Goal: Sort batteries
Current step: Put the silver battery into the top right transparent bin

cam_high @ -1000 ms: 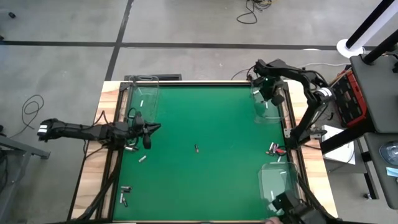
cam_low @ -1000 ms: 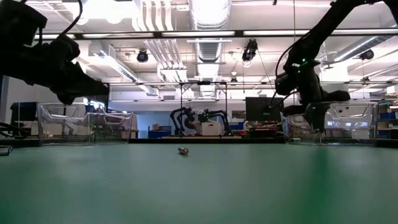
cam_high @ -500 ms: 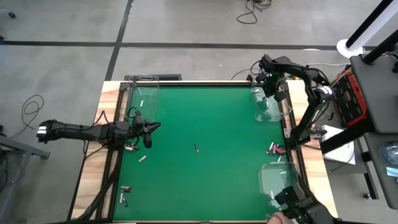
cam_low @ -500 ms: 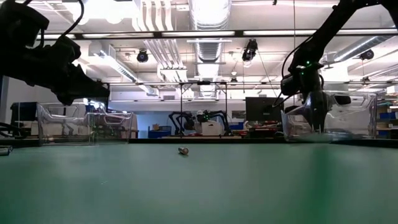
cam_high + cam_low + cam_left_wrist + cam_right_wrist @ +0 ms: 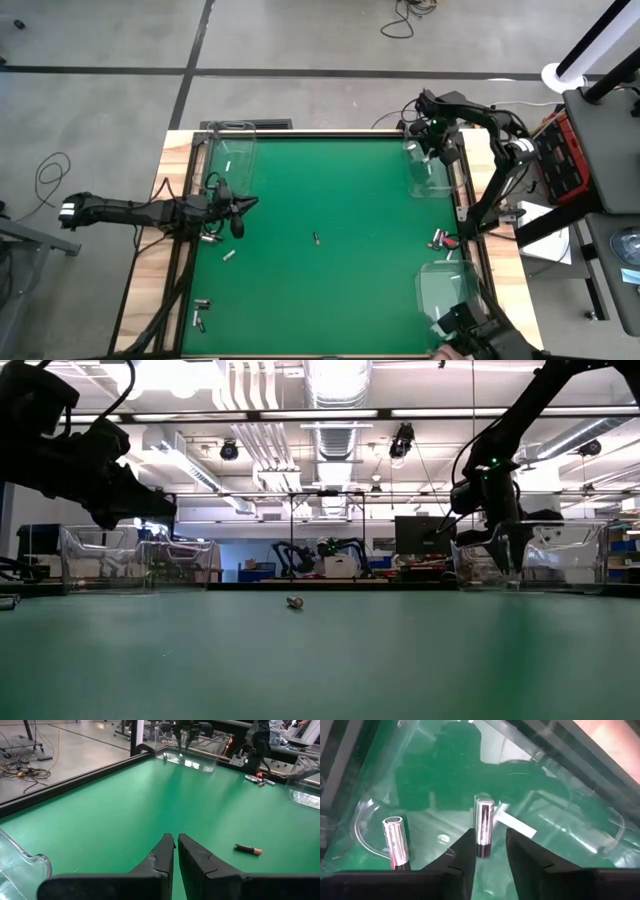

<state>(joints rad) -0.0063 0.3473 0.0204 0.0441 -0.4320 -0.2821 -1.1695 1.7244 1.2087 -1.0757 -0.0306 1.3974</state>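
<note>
Batteries scattered on green bench [image 5: 330,190]; one silver battery [image 5: 484,827] lying between open right hand [image 5: 487,851] fingers, in clear tray [image 5: 560,820] at far right corner. Second silver battery [image 5: 396,840] already lying in tray, just beside hand. Left hand [image 5: 175,851] closed on nothing, hovering low; dark battery [image 5: 248,849] lying just ahead and to one side.
</note>
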